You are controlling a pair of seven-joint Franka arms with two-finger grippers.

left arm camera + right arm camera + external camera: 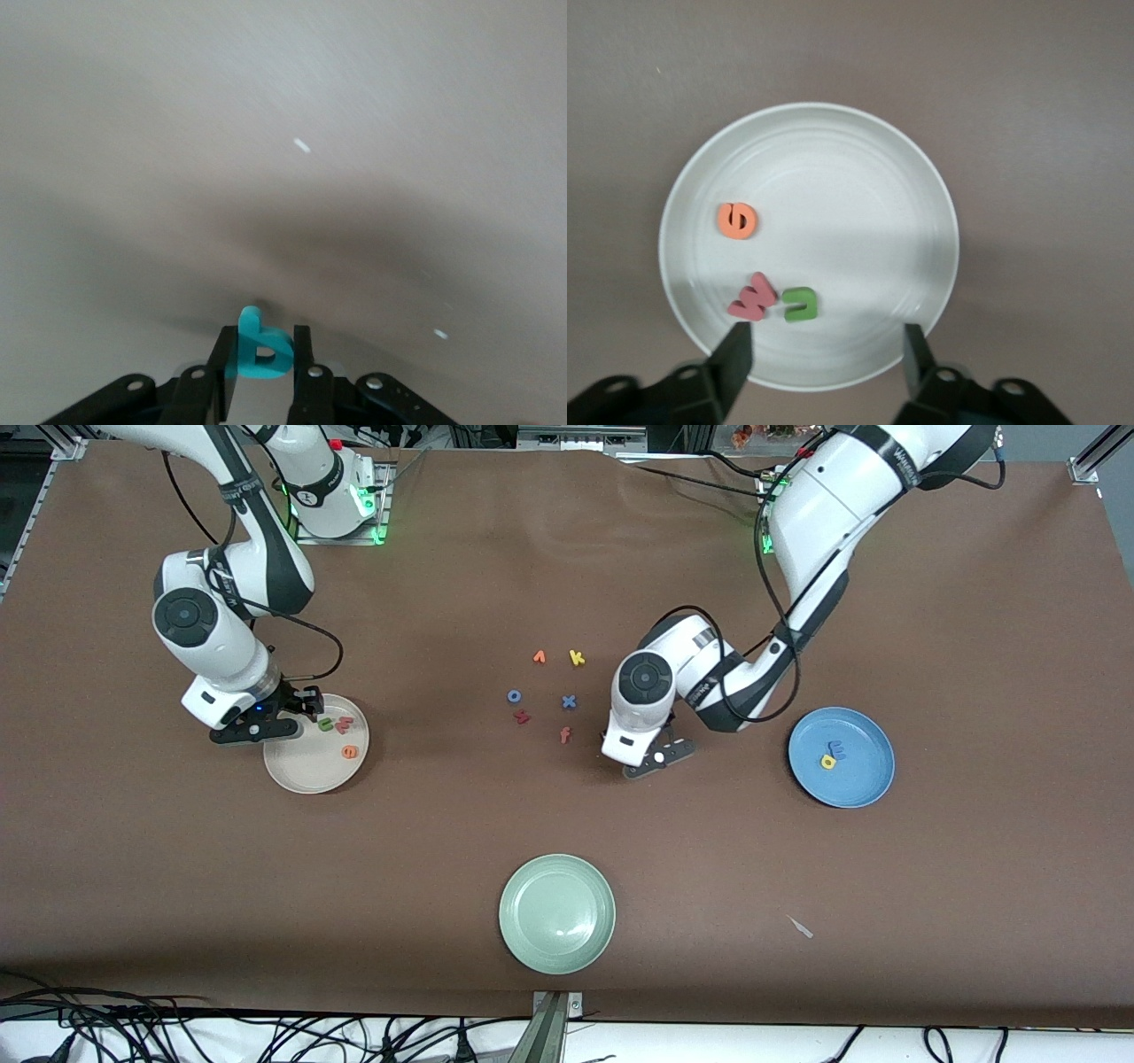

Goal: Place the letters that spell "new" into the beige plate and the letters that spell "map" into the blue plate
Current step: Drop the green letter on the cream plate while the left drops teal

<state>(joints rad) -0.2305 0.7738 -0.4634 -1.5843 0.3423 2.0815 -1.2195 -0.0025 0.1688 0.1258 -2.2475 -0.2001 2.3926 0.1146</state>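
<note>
Now our left pincer (264, 376), pinching the tiny teal foam letter p (262, 346) low over the brown surface (974, 602) beside the leftover letters, could drop it on the way to the round blue plate (864, 779) if that thin grip slips, while our right pincer (824, 350) hangs spread over the edge of the round cream-beige plate (859, 177).

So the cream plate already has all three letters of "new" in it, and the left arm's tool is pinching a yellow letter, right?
Not yellow. In the left wrist view the left tool is shut on a teal letter. The rest holds: the beige plate has the green n, orange e and salmon-red w.
</note>
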